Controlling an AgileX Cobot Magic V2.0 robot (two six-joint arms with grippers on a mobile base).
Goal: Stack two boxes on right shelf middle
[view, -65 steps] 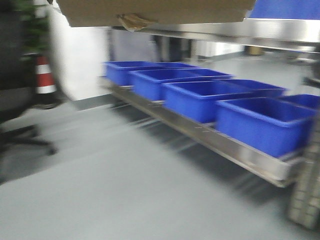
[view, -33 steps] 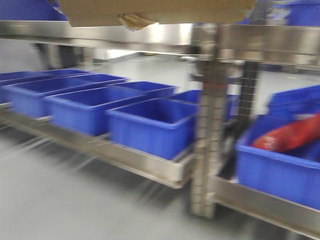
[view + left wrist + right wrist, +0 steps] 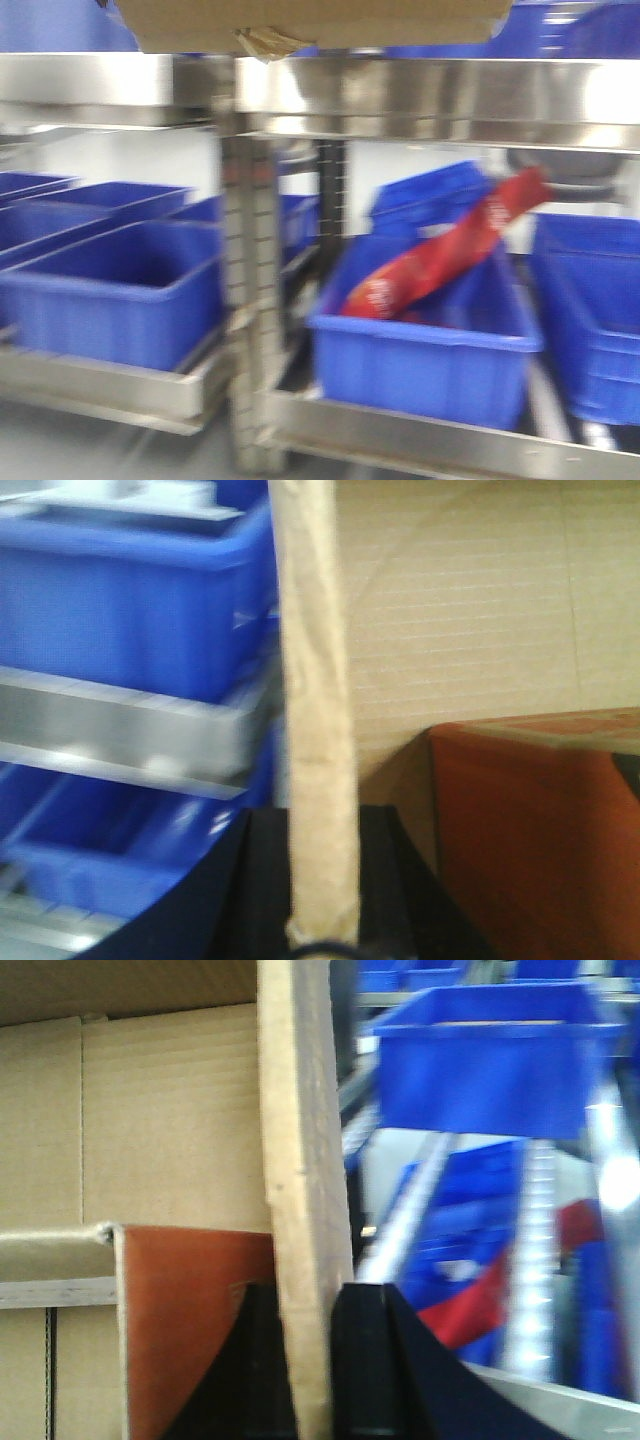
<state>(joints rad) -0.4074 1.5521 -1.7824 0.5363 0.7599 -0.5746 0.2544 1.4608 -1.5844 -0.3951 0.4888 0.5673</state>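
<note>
A brown cardboard box point(image 3: 310, 22) hangs at the top edge of the front view, held up by both arms. My left gripper point(image 3: 320, 880) is shut on the box's left wall point(image 3: 315, 700), one black finger on each side. My right gripper point(image 3: 310, 1360) is shut on the box's right wall point(image 3: 300, 1160). Inside the box both wrist views show an orange-brown panel point(image 3: 530, 830), also in the right wrist view point(image 3: 190, 1310). A steel shelf rack point(image 3: 420, 95) with an upright post point(image 3: 250, 300) stands ahead. No second box shows.
Blue bins sit on the lower shelf: one at left point(image 3: 110, 295), one in the middle point(image 3: 425, 360) holding a red packet point(image 3: 450, 250), one at right point(image 3: 590, 310). More blue bins point(image 3: 130, 590) show on the shelf level in the left wrist view.
The front view has swept rightward along the shelves: the row of blue bins slid left, and the post and the bin with the red packet came to the centre. The box stays held.
</note>
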